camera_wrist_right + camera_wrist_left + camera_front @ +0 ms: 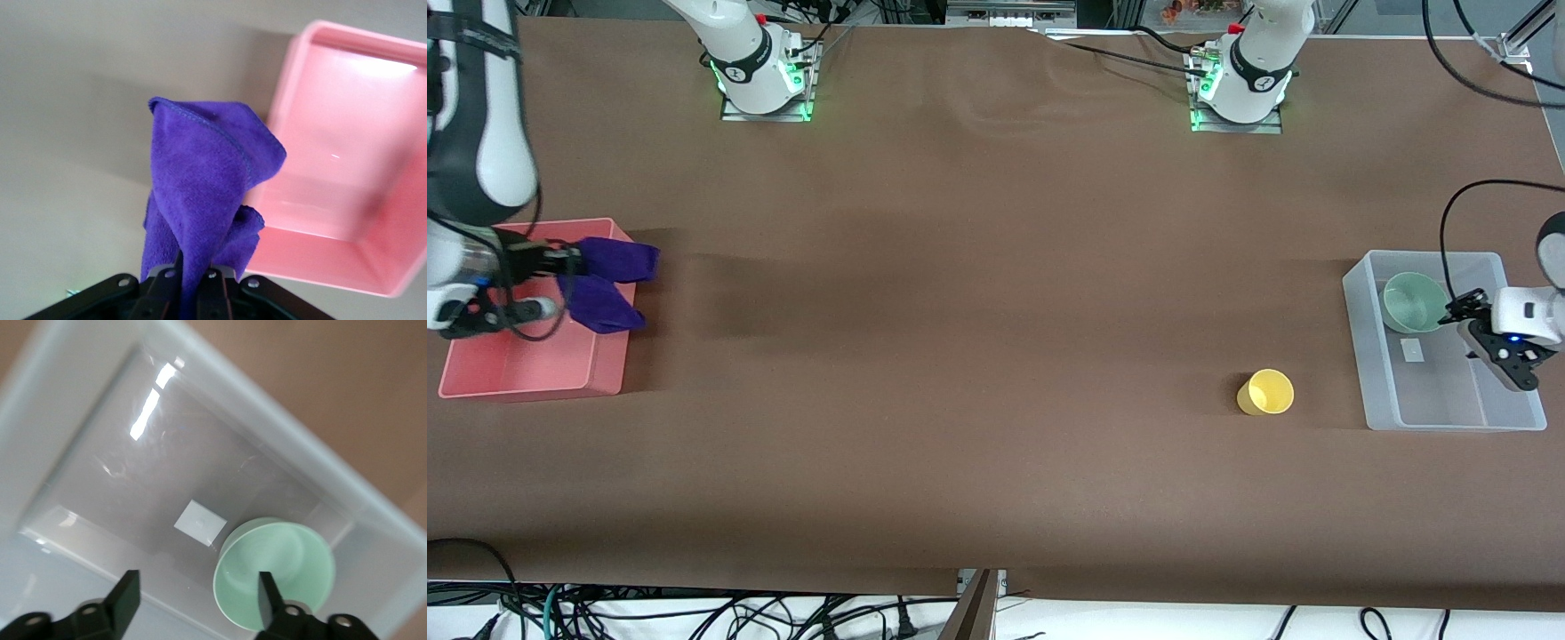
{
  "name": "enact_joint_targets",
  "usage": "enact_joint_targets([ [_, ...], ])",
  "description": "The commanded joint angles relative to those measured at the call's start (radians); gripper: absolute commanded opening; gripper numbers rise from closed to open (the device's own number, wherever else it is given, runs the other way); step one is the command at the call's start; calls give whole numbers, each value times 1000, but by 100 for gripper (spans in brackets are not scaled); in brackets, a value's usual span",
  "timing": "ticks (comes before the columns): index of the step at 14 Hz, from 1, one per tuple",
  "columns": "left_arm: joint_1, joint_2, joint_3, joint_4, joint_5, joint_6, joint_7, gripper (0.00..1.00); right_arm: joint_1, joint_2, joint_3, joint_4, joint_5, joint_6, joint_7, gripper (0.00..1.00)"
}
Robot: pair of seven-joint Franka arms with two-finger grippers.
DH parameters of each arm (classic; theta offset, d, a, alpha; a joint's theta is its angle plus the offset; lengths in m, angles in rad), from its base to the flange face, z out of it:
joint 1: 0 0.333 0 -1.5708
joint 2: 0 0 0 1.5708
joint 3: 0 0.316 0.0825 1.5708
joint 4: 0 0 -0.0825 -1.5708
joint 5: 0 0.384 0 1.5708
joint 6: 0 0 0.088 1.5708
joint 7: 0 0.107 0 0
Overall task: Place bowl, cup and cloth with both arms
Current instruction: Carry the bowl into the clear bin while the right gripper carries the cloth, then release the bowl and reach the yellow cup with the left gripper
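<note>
At the right arm's end of the desk [978, 356] you see a pink bin [525, 378], with the right pincer [574, 262] up over its wall that faces the desk's middle. That pincer is clenched on the cloth [609, 280] (in the right wrist view its fingers [170, 283] pinch the purple fabric [200, 180] together), and the cloth hangs in two lobes over that wall of the bin, off the desk.

Moving toward the left arm's end, you find the cup [1267, 392] standing upright on the bare desk, mouth up, near the clear bin [1369, 356] but apart from it.

The bowl [1414, 302] rests inside the clear bin, in the end farther from the front camera. Over that bin hangs the left pincer [1480, 333], released: its two fingers [127, 593] stand spread with nothing between them, one of them above the bowl's rim [273, 577].
</note>
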Motion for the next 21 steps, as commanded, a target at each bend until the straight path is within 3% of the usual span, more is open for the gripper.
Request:
enact_joint_targets([
  [1,2,-48,-88,48,-28,-116,-201,100,-66,-7,-18,-4,-46,-8,-130,0],
  [5,-82,9,-125,66,-128,-110,-626,100,-134,30,-21,-38,-74,76,-216,0],
  [8,-193,101,-124,135,-113,-20,-872,100,-180,125,-21,-39,-71,148,-227,0],
  [10,-242,135,-116,122,-110,97,-967,100,-192,178,-21,-51,-65,205,-227,0],
  [12,-242,172,-116,125,-111,122,-981,99,-192,206,-21,-85,-61,280,-225,0],
  [14,-242,212,-114,122,-110,178,-997,93,-197,243,-21,-113,-52,357,-222,0],
  [15,-242,221,-114,120,-110,181,-997,85,-197,258,-21,-122,-43,380,-222,0],
  [16,-242,227,-113,120,-110,181,-998,70,-195,268,-21,-130,-35,389,-222,0],
  [18,-243,255,-114,117,-110,183,-1046,50,-195,289,-21,-139,-12,408,-222,0],
  [19,-243,256,-114,115,-111,183,-1055,29,-195,304,-21,-141,-8,423,-222,0],
  [20,-243,256,-116,115,-110,178,-1046,0,-195,320,-21,-142,-2,446,-222,0],
  [21,-243,253,-116,115,-110,174,-1044,0,-194,332,-21,-144,9,461,-222,0],
])
